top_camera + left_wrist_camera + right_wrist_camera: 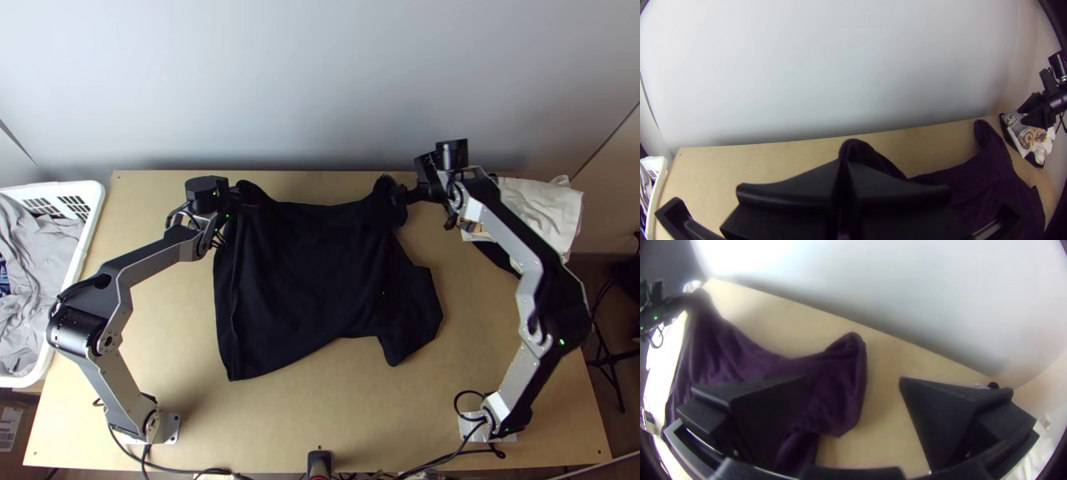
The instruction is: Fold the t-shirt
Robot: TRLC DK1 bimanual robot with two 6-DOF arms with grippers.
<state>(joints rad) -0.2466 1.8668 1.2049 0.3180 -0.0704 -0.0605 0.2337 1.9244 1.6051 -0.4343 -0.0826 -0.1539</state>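
Observation:
A black t-shirt (312, 272) lies roughly spread on the table, its lower right part uneven. At its far left corner my left gripper (250, 206) holds the cloth; in the left wrist view the left gripper (844, 182) is shut, a fold of the shirt (862, 153) pinched between its fingers. By the far right corner is my right gripper (400, 194). In the right wrist view the right gripper (855, 382) stands open, with the shirt's raised corner (847, 369) showing between its fingers, nearer one of them.
A white basket (92, 220) with grey cloth stands at the table's left edge. White and dark cloths (544, 212) lie at the far right corner, below the right arm. A pale wall (320, 88) rises behind the table's far edge.

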